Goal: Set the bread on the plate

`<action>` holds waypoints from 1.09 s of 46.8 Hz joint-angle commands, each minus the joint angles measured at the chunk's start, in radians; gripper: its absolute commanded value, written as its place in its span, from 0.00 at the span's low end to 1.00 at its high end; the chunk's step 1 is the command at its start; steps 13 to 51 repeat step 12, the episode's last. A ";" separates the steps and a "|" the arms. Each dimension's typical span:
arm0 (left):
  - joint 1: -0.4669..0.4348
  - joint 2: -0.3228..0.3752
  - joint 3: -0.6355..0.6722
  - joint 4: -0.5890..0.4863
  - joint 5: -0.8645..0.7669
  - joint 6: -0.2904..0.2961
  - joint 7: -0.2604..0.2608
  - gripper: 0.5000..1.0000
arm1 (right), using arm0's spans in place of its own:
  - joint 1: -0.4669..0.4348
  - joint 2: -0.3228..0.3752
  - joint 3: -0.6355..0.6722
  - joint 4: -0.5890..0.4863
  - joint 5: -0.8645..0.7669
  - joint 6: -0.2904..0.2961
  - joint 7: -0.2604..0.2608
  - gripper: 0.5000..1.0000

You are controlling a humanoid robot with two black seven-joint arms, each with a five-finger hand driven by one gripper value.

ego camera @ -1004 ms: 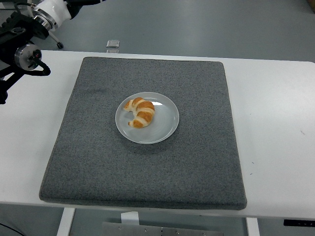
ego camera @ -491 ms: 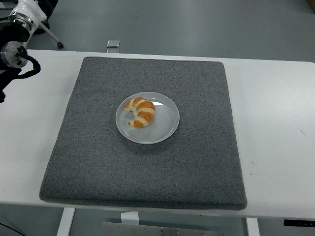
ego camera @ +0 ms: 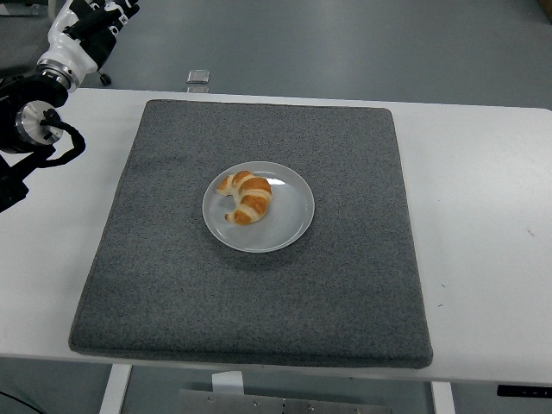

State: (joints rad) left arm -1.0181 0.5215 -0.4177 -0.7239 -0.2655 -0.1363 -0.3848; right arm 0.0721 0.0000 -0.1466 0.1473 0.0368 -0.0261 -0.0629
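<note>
Head view: the left arm, black with a silver round joint and a loop of black cable, enters at the upper-left corner and angles up and away from the table, its forearm rising toward the picture's top edge. The left hand — white at the wrist, black at the fingers — sits at the very top-left, raised beyond the table's far edge and well apart from the plate; it is cut off by the frame, so I cannot tell whether its fingers are spread or curled, and nothing shows in its grasp. The golden-brown crescent-shaped croissant lies on the round pale-grey plate, resting in the plate's left half with its curved back toward the plate's centre and its two tips pointing left. Its crust is banded, darker orange-brown on the ridges and paler cream in the folds, and it looks whole. A bare stretch of plate shows to the right of the bread and toward the near rim. The plate stands near the middle of a square dark-grey felt-like mat, which covers most of the white table. A small silver rectangular object sits just past the table's far edge — too small to identify.
</note>
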 commanded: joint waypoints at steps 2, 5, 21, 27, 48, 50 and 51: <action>0.007 0.000 0.004 0.001 0.008 0.001 0.000 0.98 | 0.000 0.000 -0.001 0.000 0.000 0.000 0.000 0.86; 0.012 0.000 0.004 0.003 0.012 0.001 -0.002 0.98 | 0.000 0.000 -0.001 0.000 0.000 0.000 0.000 0.86; 0.020 0.000 0.005 0.003 0.014 0.001 -0.002 0.98 | 0.000 0.000 -0.002 0.001 -0.008 0.002 0.001 0.86; 0.020 0.000 0.005 0.003 0.014 0.001 -0.002 0.98 | 0.000 0.000 -0.002 0.001 -0.008 0.002 0.001 0.86; 0.020 0.000 0.005 0.003 0.014 0.001 -0.002 0.98 | 0.000 0.000 -0.002 0.001 -0.008 0.002 0.001 0.86; 0.020 0.000 0.005 0.003 0.014 0.001 -0.002 0.98 | 0.000 0.000 -0.002 0.001 -0.008 0.002 0.001 0.86; 0.020 0.000 0.005 0.003 0.014 0.001 -0.002 0.98 | 0.000 0.000 -0.002 0.001 -0.008 0.002 0.001 0.86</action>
